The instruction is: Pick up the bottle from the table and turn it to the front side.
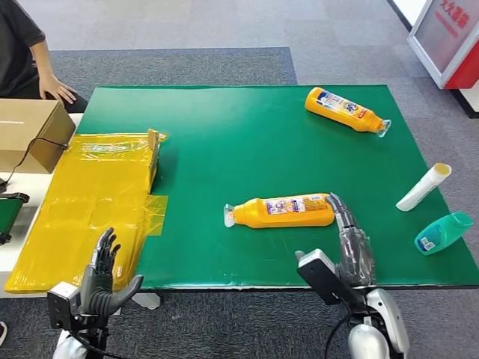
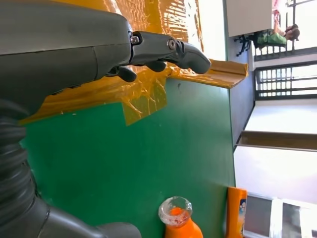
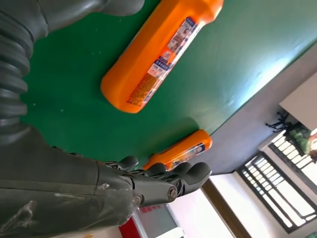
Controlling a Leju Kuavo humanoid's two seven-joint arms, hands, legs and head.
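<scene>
An orange bottle [image 1: 285, 211] lies on its side on the green table [image 1: 248, 142], clear cap toward my left, label facing up; it also shows in the right wrist view [image 3: 157, 54]. My right hand [image 1: 349, 239] is open just beside the bottle's base, fingers stretched forward, holding nothing. My left hand [image 1: 102, 273] hovers open over the table's near left edge, far from the bottle. The left wrist view catches the bottle's clear cap [image 2: 175, 210]. A second orange bottle [image 1: 344, 110] lies at the far right of the table.
Yellow plastic sheeting [image 1: 90, 202] covers the table's left end. A white tube [image 1: 423, 187] and a teal bottle [image 1: 443, 232] lie at the right edge. A cardboard box [image 1: 28, 131] sits left, with a person's hand [image 1: 56, 90] resting behind it.
</scene>
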